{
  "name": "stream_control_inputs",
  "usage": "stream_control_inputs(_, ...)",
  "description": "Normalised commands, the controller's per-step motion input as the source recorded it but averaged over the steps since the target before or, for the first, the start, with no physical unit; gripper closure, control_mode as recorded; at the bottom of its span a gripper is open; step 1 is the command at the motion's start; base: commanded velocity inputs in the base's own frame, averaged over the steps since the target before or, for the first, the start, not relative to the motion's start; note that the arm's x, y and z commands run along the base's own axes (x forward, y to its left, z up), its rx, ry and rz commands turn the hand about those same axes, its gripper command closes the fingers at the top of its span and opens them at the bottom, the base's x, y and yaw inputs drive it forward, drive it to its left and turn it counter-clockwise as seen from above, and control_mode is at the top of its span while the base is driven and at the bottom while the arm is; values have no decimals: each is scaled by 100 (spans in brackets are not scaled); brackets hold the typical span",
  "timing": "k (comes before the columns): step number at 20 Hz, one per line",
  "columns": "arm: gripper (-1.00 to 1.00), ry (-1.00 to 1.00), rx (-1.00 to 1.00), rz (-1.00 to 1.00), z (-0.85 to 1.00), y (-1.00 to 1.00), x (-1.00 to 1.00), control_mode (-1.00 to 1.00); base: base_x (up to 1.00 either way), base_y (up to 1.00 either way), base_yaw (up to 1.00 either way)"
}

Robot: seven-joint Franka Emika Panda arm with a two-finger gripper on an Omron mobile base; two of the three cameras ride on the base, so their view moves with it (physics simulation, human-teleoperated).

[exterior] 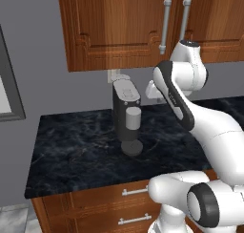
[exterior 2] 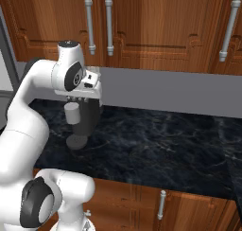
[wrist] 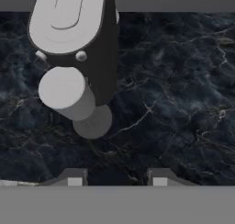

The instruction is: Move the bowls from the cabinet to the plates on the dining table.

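Two closed doors of the cabinet [exterior: 119,26] hang above and behind the coffee machine [exterior: 126,113], and I take the bowls to be shut away behind such doors; I cannot confirm it, since no bowl is in sight. So the relation that matters: the target lies upward and back from the gripper [wrist: 117,178], toward the wall, while the hand points down at the black marble counter [exterior: 76,151].

From the hand camera I look straight down on the coffee machine's grey lid and its cylindrical cup, ahead of the fingertips [wrist: 75,178] and to one side. Nothing sits between the fingers; they stand partly apart, holding nothing.

Arm pose: upper link raised beside the coffee machine, elbow high just under the cabinet's lower edge, wrist folded downward over the counter. The silver bar handles [exterior: 165,24] run vertically, above the elbow.

Judgement: the next move calls for lifting and tilting the wrist toward a handle, fingers closing across its long axis. Neither plates nor dining table can be placed from here.
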Motion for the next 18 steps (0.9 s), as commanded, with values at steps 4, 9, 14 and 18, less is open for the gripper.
stream_control_inputs(4,-100,-3,0,0,0,4,-13,-100,0,0,0)
stream_control_inputs(9,-100,-1,0,2,0,21,-28,-100,0,0,0)
stream_control_inputs(14,-100,0,0,3,0,19,-18,-100,0,0,0)
stream_control_inputs(18,-100,-2,0,0,0,26,-9,-100,0,0,0)
